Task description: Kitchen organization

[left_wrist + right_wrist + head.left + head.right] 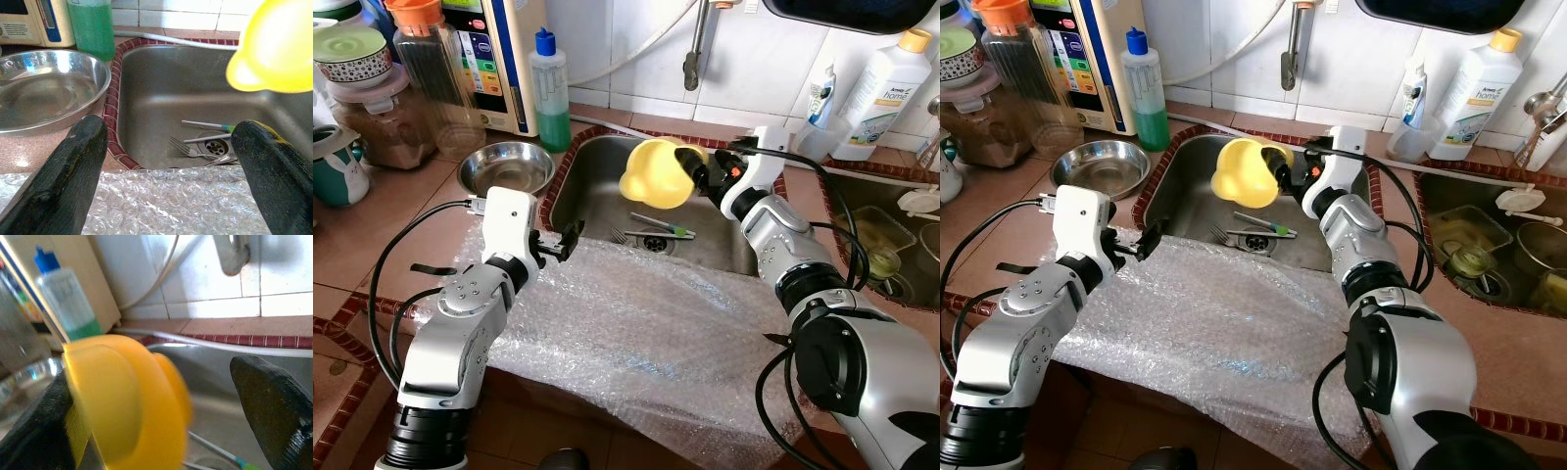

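- Steel bowl [506, 166] sits far left on the desk, beside the sink [597, 171].
- Left hand [560, 244] spread wide, empty, over bubble wrap [636, 333], likely waiting.
- Right hand [697, 168] spread open at yellow cup [655, 173] above the sink, fork [188, 148] below.

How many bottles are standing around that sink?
3 that I can tell. A green-liquid bottle stands on the counter behind the steel bowl. A small bottle and a big white bottle stand by the wall right of the sink. Others may be hidden.
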